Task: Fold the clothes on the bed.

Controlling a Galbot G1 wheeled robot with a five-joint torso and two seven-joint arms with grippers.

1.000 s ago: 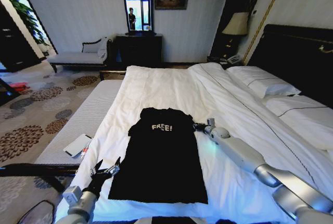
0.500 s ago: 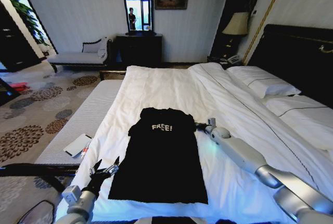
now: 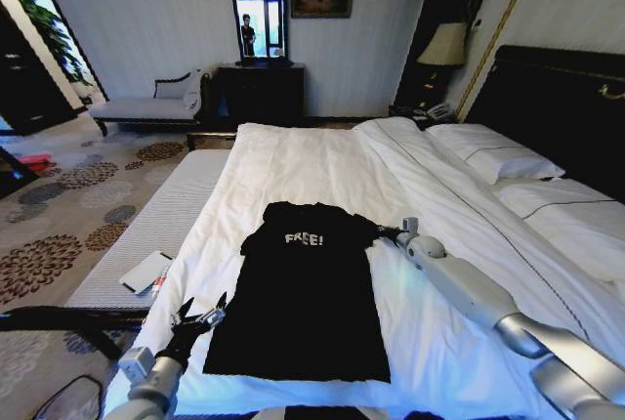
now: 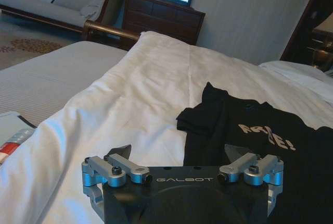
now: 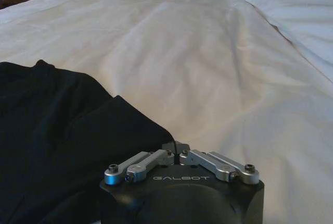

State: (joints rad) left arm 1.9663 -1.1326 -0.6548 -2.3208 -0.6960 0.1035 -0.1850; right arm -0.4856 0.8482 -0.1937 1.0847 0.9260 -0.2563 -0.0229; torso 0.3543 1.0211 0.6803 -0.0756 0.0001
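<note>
The clothes are one black T-shirt point(image 3: 303, 293) with white "FREE!" lettering, lying flat and face up on the white duvet of the bed point(image 3: 303, 161). My right gripper point(image 3: 391, 233) is at the shirt's right sleeve, shut on the sleeve's edge point(image 5: 130, 120), and the wrist view shows its fingertips point(image 5: 176, 147) pinched together on the black fabric. My left gripper point(image 3: 200, 319) stands open just off the shirt's lower left corner. Nothing is between its fingers point(image 4: 118, 152), and the T-shirt point(image 4: 250, 135) lies beside it.
Pillows point(image 3: 493, 156) and a dark headboard point(image 3: 557, 107) are at the right. A striped bench point(image 3: 166, 215) runs along the bed's left side with a booklet point(image 3: 146, 271) on it. A chaise point(image 3: 146, 103), dresser point(image 3: 259, 88) and lamp point(image 3: 444, 46) stand behind.
My right gripper has moved a little to the right, drawing the sleeve outward with it. The left gripper has stayed put.
</note>
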